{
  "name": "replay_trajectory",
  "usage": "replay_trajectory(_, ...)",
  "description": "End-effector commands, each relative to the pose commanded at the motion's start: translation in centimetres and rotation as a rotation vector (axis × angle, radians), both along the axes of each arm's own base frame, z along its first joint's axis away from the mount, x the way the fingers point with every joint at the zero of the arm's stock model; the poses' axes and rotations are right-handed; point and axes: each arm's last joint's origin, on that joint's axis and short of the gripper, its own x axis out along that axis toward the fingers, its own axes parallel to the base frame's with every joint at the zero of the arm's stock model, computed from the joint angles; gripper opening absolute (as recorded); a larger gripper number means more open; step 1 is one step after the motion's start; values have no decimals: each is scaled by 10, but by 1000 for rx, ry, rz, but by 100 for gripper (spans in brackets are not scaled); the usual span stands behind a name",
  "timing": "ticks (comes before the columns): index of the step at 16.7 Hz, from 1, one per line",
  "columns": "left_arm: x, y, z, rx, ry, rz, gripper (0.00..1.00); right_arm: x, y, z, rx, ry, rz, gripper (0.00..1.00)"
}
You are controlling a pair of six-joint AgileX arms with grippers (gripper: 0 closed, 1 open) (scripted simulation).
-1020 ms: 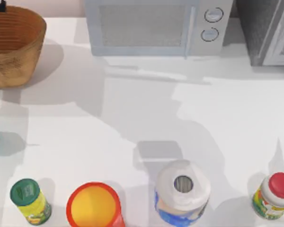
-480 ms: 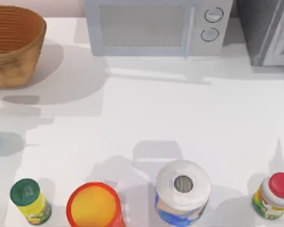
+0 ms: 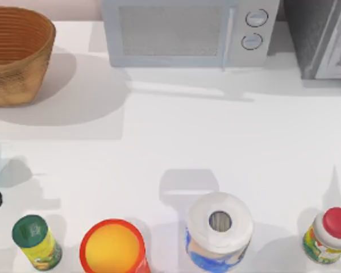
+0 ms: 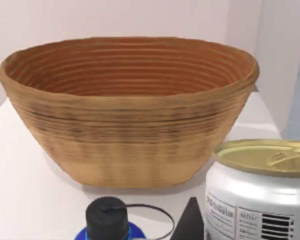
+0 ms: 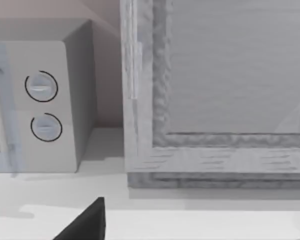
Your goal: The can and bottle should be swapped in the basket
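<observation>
**Two containers outside the basket, swap not yet showing**

Both on the table rather than inside, to judge from the left wrist view: the can (image 4: 260, 195), white with a dull gold top, near the camera and in front of the basket (image 4: 130, 130); the bottle (image 4: 107, 222), blue with a black cap, beside the can and likewise short of the wicker wall. Apart from each other, with a dark tip of the left gripper (image 4: 191, 225) between them. Impossible to tell how wide that gripper stands or whether it has hold of anything.

From above, a teal sliver of the bottle at the table's left edge, well apart from the basket at the far left corner. Ribbed inside of the basket bare as far as it shows.

Right gripper (image 5: 85, 222) parked facing the grey cabinet-like box; cannot tell its grip either.

Judged as early or midway: nothing placed in the basket, one container to go in and the placement to confirm.
</observation>
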Motion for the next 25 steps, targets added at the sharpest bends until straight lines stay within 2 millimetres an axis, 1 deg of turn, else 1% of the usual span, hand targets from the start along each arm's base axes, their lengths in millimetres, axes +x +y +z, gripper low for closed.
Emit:
replay_trajectory(2, -2, -1, -16, -4, -69, -1, 0, 0, 0, 0, 0, 0, 0, 100)
replay_trajectory(5, -3, -1, -25, -6, -122, -3, 0, 0, 0, 0, 0, 0, 0, 100)
replay_trajectory(12, -3, -1, -24, -5, -115, -5, 0, 0, 0, 0, 0, 0, 0, 100)
replay_trajectory(14, -1, -2, -19, -7, -111, -32, 0, 0, 0, 0, 0, 0, 0, 100)
replay_trajectory(16, 4, -5, -10, -11, -107, -84, 0, 0, 0, 0, 0, 0, 0, 100)
replay_trajectory(19, 18, -11, 11, -19, -102, -198, 0, 0, 0, 0, 0, 0, 0, 100)
replay_trajectory(21, 33, -18, 27, -27, -99, -296, 0, 0, 0, 0, 0, 0, 0, 100)
replay_trajectory(23, 55, -26, 41, -36, -98, -406, 0, 0, 0, 0, 0, 0, 0, 100)
replay_trajectory(25, 82, -37, 50, -45, -96, -526, 0, 0, 0, 0, 0, 0, 0, 100)
